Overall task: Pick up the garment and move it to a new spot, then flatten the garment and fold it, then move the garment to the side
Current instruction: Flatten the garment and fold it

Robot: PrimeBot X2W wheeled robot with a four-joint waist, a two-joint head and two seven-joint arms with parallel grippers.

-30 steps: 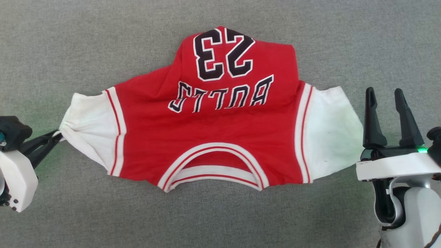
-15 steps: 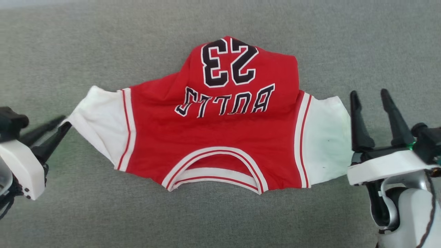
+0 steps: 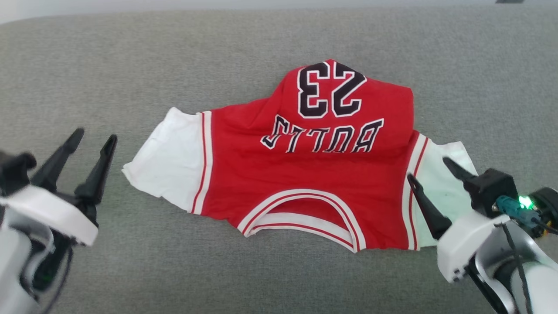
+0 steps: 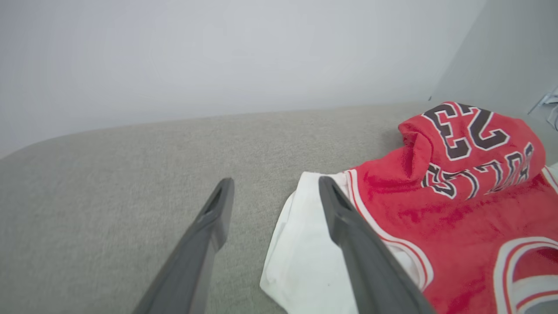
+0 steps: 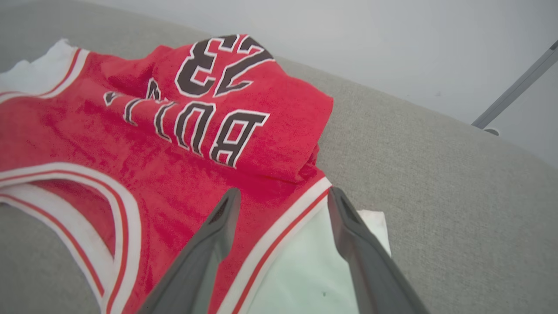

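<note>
Both sets of jaws open, empty: left gripper [image 3: 96,135] beside, right gripper [image 3: 427,168] over a white sleeve of the soft red jersey garment [image 3: 305,183] lying mid grey fabric surface [image 3: 130,65] (numbered end humped), so folding now risks trapping that lump.

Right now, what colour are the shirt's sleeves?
White sleeves on a red shirt, with red-and-white striped seams; clearest in the head view.

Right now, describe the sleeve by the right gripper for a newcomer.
On the grey surface lies the red garment. Its white sleeve on the robot's right, faintly green-tinted, sits under the open right gripper; the left sleeve lies apart from the left gripper.
</note>
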